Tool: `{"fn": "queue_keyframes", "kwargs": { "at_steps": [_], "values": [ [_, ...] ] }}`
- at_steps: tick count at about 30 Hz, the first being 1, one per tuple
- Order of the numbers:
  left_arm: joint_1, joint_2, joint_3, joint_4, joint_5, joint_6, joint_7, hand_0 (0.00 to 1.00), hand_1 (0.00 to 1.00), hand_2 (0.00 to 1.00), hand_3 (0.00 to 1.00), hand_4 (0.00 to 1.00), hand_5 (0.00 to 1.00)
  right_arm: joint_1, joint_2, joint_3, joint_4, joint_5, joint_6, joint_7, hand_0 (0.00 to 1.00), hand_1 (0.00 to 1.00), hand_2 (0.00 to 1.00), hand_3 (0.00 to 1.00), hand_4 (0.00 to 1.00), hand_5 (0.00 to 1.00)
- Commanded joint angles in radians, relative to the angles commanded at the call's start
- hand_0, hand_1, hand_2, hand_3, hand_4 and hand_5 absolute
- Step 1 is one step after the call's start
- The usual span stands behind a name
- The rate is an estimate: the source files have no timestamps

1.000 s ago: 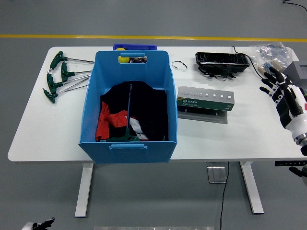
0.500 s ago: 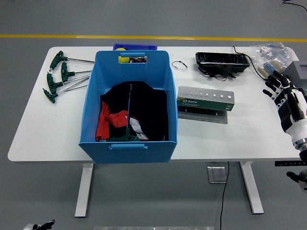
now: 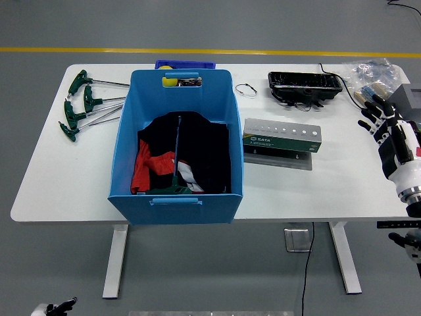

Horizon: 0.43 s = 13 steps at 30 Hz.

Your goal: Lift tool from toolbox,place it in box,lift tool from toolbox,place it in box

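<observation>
At the counter's (image 3: 66,184) far left you see green-handled T-wrenches (image 3: 82,104) lying loose. Right of them stands the blue box (image 3: 176,141), with one wrench (image 3: 176,164) lying on dark cloth, possibly a jacket. Further right sits the green toolbox (image 3: 281,138), beyond it a black tray (image 3: 304,86). At the right edge your right robot hand (image 3: 388,128) hovers, fingers spread, grasping nothing.

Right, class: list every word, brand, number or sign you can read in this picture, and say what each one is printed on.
"SATA": white print on the green band of the grey tool case lying right of the blue box.
Small marks along the top of that case: too small to read.
Nothing else on the white table bears readable print.
</observation>
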Motion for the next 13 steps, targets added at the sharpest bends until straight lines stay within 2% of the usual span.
{"fn": "queue_keyframes", "kwargs": {
  "at_steps": [5,13],
  "values": [
    [0.003,-0.003,-0.046,0.000,0.026,0.003,0.003,0.844,0.789,0.776,0.595,0.706,0.549,0.000,0.002,-0.004,-0.001,-0.002,-0.003,-0.002,0.840,0.828,0.858,0.874,0.998,0.866],
    [0.026,-0.007,-0.106,0.000,0.007,0.016,-0.008,0.849,0.793,0.785,0.596,0.705,0.547,0.007,0.007,-0.015,-0.006,-0.010,-0.006,-0.008,0.840,0.828,0.858,0.871,0.998,0.863]
  ]
}}
